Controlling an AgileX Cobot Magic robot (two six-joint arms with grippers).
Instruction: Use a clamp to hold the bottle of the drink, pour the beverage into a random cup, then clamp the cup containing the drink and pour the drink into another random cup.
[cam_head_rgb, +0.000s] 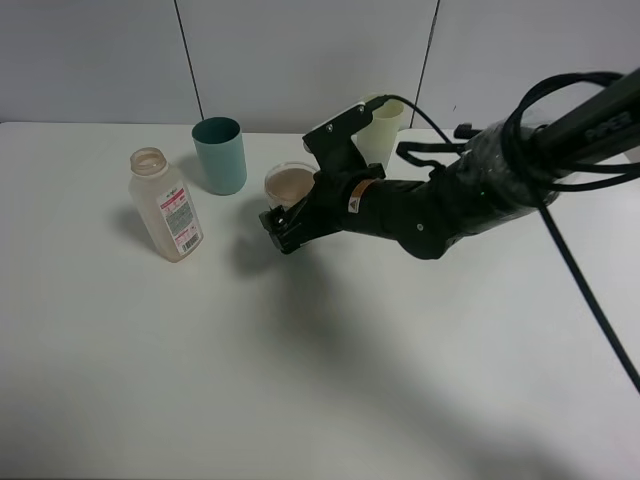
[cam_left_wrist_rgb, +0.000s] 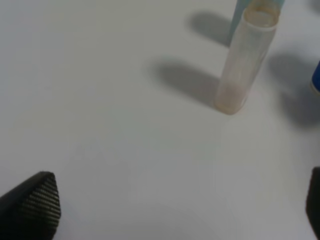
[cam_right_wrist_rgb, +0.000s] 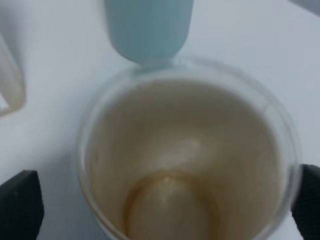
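The bottle (cam_head_rgb: 166, 205) stands upright at the left of the overhead frame, nearly empty, set out of the way. Centre frame, the right clamp (cam_head_rgb: 283, 225) sits around the cup (cam_head_rgb: 290, 186), jaws spread wide on either side and not pinching it, as the right wrist view shows; I'd say it's lined up to grab. A little beverage (cam_right_wrist_rgb: 172, 205) pools in the cup's bottom. The green tumbler (cam_head_rgb: 383, 130) waits behind the arm, the teal tumbler (cam_head_rgb: 220, 154) just left. The left clamp (cam_left_wrist_rgb: 180, 210) hangs open, holding nothing.
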